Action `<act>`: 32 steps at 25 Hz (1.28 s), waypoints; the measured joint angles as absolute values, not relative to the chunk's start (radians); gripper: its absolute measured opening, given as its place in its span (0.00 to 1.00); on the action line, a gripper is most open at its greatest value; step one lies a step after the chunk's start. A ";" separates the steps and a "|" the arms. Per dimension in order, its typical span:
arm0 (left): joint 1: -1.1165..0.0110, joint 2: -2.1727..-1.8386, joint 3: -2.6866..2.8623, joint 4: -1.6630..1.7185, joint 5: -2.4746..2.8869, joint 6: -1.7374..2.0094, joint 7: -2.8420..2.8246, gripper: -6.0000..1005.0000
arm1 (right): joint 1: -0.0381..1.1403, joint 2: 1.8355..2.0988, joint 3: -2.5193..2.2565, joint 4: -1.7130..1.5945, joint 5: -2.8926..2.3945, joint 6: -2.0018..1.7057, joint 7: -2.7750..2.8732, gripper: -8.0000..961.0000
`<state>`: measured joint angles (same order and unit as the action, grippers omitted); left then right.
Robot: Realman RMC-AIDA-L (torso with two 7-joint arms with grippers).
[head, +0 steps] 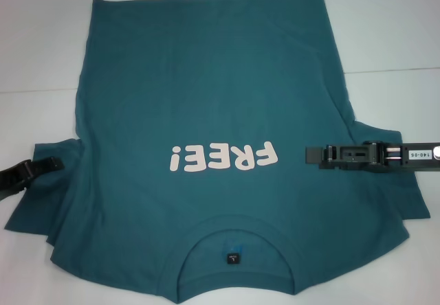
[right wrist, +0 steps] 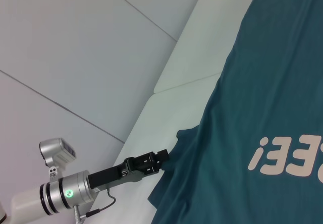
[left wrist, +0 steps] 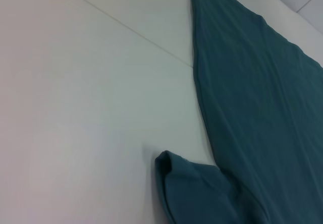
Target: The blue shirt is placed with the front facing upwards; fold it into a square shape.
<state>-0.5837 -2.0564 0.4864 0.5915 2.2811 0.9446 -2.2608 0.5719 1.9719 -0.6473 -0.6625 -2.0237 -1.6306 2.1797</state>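
Matt teal cloth blue shirt [head: 206,99] lies on smooth white table [head: 41,37].

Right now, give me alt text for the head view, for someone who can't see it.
A blue shirt lies print-up on a white table, collar nearest the camera. The left gripper is at the shirt's left sleeve; the right gripper reaches over its right side.

A white table [head: 385,23] with a thin seam line; pale grey panelled floor [right wrist: 75,57] beyond
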 joint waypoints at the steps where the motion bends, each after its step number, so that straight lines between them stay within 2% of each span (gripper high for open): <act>1: -0.583 -2.056 0.486 0.591 2.281 0.945 -2.261 0.67 | 0.571 1.972 -0.647 -0.663 -2.023 -1.631 2.180 0.90; 32: -0.615 -2.052 0.500 0.590 2.330 0.942 -2.317 0.64 | 0.566 1.971 -0.631 -0.663 -2.022 -1.634 2.178 0.90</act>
<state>-0.6152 -2.0524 0.5002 0.5905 2.3302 0.9418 -2.3172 0.5660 1.9711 -0.6315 -0.6626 -2.0218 -1.6341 2.1783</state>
